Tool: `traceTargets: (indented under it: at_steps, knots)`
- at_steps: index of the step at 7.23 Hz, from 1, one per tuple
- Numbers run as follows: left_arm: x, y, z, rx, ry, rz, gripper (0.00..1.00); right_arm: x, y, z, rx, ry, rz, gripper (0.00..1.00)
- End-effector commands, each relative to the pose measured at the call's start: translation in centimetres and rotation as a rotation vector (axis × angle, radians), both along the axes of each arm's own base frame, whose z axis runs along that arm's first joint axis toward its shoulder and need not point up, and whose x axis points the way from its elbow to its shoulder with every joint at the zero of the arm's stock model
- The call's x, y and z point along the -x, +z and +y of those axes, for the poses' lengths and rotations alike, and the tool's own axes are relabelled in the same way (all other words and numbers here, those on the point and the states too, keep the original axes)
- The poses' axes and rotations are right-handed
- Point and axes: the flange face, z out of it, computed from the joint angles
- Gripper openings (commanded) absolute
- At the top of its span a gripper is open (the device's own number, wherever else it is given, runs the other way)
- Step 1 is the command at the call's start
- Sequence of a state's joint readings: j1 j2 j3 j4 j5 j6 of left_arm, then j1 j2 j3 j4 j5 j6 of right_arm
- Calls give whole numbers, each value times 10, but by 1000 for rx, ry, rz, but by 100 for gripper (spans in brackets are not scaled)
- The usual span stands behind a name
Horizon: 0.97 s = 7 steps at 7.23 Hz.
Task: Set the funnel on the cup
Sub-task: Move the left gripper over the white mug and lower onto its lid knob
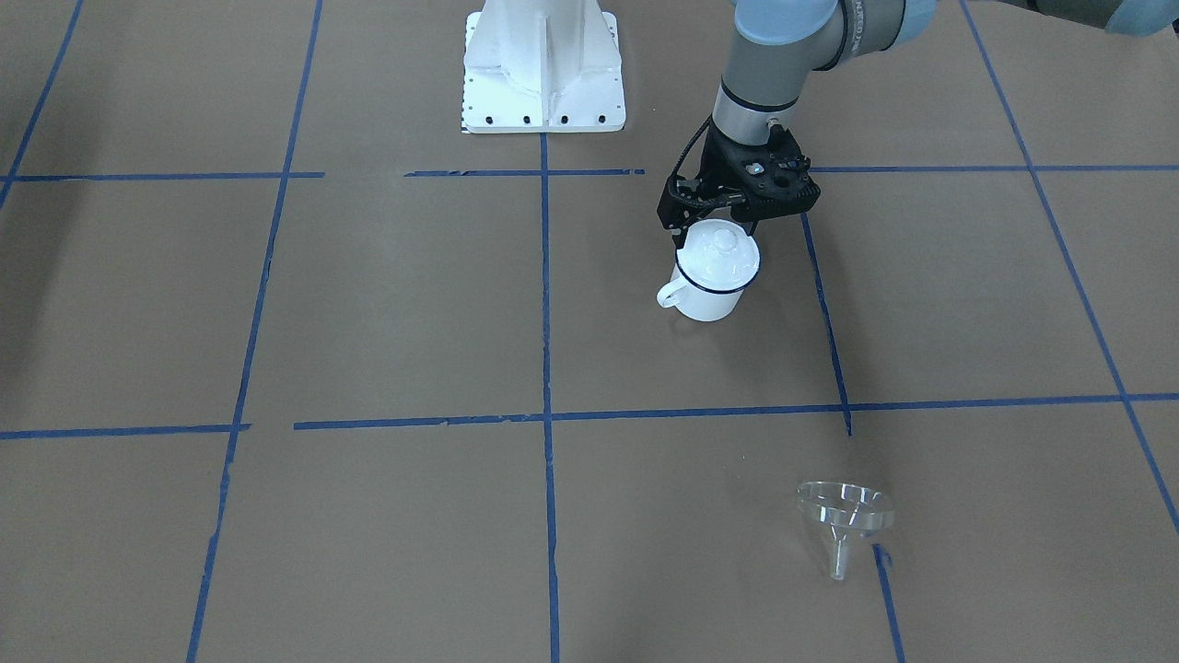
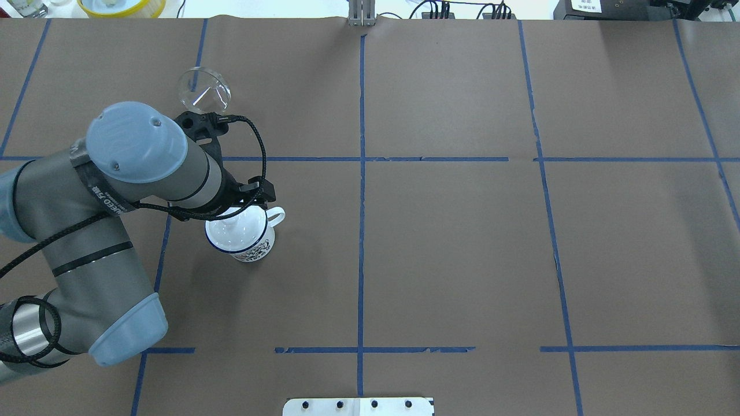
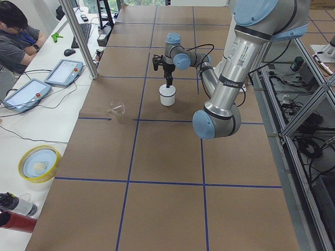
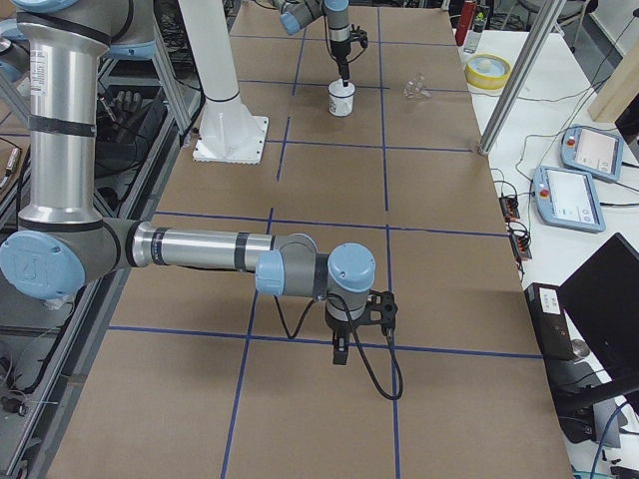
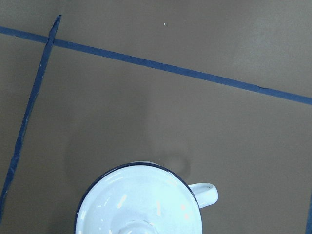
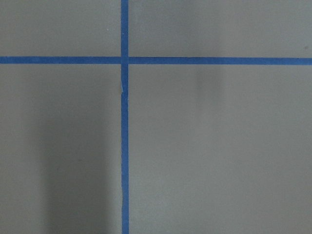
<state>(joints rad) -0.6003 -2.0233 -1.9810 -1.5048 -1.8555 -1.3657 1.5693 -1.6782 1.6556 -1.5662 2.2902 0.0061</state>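
Observation:
The cup (image 1: 707,299), a white enamel mug with a dark blue rim, stands upright with a round white knobbed lid (image 1: 719,251) on it. My left gripper (image 1: 728,215) hangs just over the lid, at its robot-side edge. Its fingers are open. The left wrist view shows the lid (image 5: 141,200) and the mug's handle (image 5: 207,193) from above. The clear funnel (image 1: 843,511) lies on its side on the paper, far from the cup, toward the operators' side; it also shows in the overhead view (image 2: 203,89). My right gripper (image 4: 339,354) hovers over bare table far away; I cannot tell its state.
The table is covered in brown paper with blue tape lines (image 1: 545,414). The robot's white base (image 1: 543,64) stands at the robot's edge. A yellow bowl (image 3: 37,163), tablets (image 3: 64,72) and a seated operator (image 3: 15,36) are beyond the far table edge.

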Motion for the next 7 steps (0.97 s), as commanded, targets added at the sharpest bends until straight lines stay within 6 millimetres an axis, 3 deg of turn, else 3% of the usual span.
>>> traceTargets:
  at_steps: [1,7]
  knots:
    - [2,6,2,-7,4,1,100,0,-1,0,-1,0,0,100]
    - [-1,14,2,3,7,-13,100,0,-1,0,-1,0,0,100]
